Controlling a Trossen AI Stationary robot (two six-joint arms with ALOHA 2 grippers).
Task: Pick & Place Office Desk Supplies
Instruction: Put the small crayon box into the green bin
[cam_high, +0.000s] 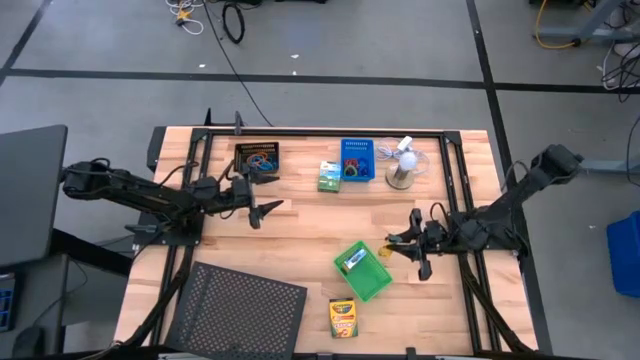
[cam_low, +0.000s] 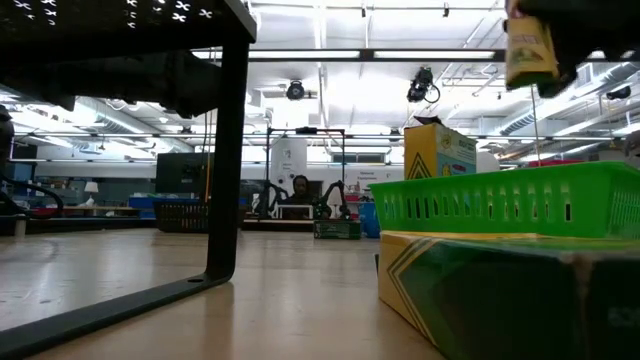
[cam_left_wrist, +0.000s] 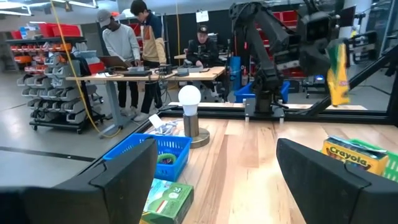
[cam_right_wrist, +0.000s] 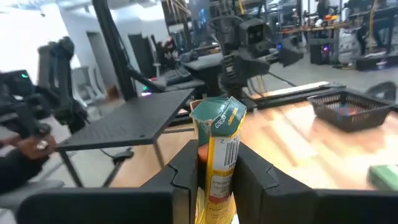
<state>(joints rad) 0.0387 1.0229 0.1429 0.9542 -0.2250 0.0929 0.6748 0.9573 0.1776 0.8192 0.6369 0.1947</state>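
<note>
Your right gripper (cam_high: 398, 243) sits right of centre in the high view, just beside the green bin (cam_high: 363, 271). Its fingers pinch a yellow tube (cam_right_wrist: 216, 163), held upright; the low view shows that tube hanging at the upper right, above the green bin's rim.

Your left gripper (cam_high: 262, 196) is left of centre, fingers (cam_left_wrist: 118, 180) spread wide with nothing between them, below the black bin (cam_high: 257, 158) in frame.

Surface: a light wood tabletop (cam_high: 310, 225).
- Black bin, upper left of the table, holds coloured rubber-band loops (cam_high: 259, 159).
- Blue bin (cam_high: 360, 160), top centre, has more loops inside.
- Green-white small box (cam_high: 329, 176) lies between those two bins.
- White bulb lamp (cam_high: 402, 164) stands just right of the blue bin.
- Green bin, lower centre, is tilted, with a small box in it.
- Yellow crayon box (cam_high: 344, 318) lies at the bottom edge, below the green bin.
- Black mesh tray (cam_high: 238, 310) sits at the lower left, raised on legs.

Room: grey floor with black tape lines and loose cables (cam_high: 205, 17) at the top of the high view. In the left wrist view, three people (cam_left_wrist: 143, 43) are at a workbench in the upper left, shelving beside them.
</note>
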